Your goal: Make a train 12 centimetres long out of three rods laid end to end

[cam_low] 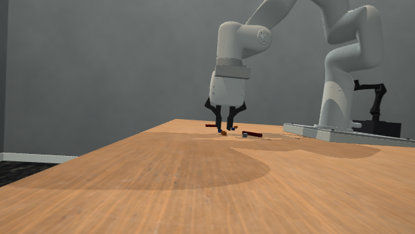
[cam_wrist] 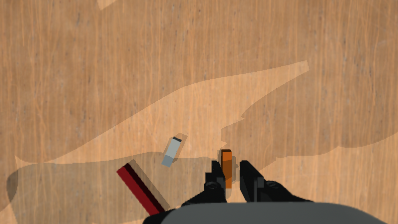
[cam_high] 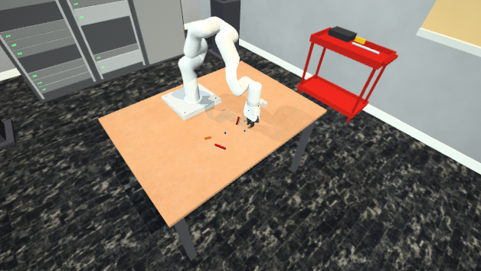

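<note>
My gripper [cam_high: 252, 124] [cam_low: 224, 129] [cam_wrist: 228, 174] is partly open, low over the table. An orange rod [cam_high: 250, 126] [cam_low: 224, 133] [cam_wrist: 227, 167] lies between the fingers, nearer the left one in the wrist view, with a gap to the right one. A grey rod [cam_low: 244, 135] [cam_wrist: 172, 149] and a red rod [cam_high: 237, 120] [cam_low: 253, 133] [cam_wrist: 139, 190] lie beside it, apart. Another red rod [cam_high: 220, 146] [cam_low: 210, 125], another orange rod [cam_high: 207, 138] [cam_low: 235, 127] and two blue rods, one [cam_high: 225, 132] [cam_low: 232, 129] and the other [cam_high: 244, 130] [cam_low: 219, 131], lie separately. No rods are seen end to end.
The arm's white base plate [cam_high: 180, 108] [cam_low: 307, 132] stands at the back of the table [cam_high: 161, 172] [cam_low: 205, 205]. The red rod and the grey rod are the closest neighbours of the gripper in the wrist view. A red cart [cam_high: 333, 96] stands off the table.
</note>
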